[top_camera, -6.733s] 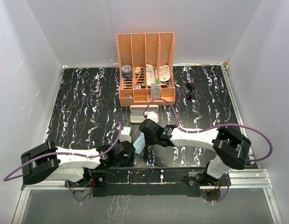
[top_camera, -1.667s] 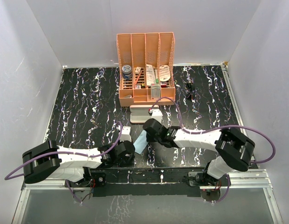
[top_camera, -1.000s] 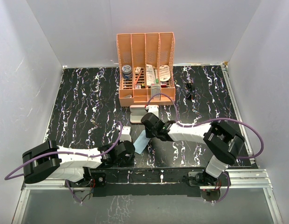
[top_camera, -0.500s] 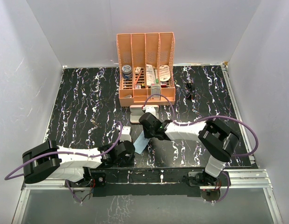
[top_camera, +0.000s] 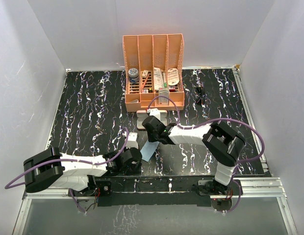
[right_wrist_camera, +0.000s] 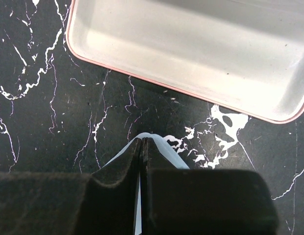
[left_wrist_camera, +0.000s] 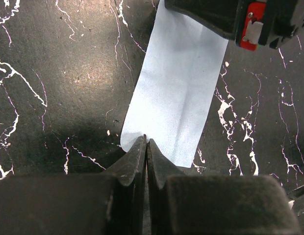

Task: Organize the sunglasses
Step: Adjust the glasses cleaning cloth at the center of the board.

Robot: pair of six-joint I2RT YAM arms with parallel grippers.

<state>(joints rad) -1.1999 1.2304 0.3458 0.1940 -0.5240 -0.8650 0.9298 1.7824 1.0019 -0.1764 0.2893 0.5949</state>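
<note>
Presently: sunglasses (top_camera: 199, 94), long axis near-to-far, lie far right of right tool (right_wrist_camera: 143, 142), the nearer; it and left tool (left_wrist_camera: 146, 142) pinch cloth (left_wrist_camera: 176, 93).

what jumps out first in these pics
The left claw and right claw pinch opposite ends of a blue cloth near the front middle of the table. Just beyond it lies an open case, and an orange organizer stands at the back, with the sunglasses alone to its right.
</note>
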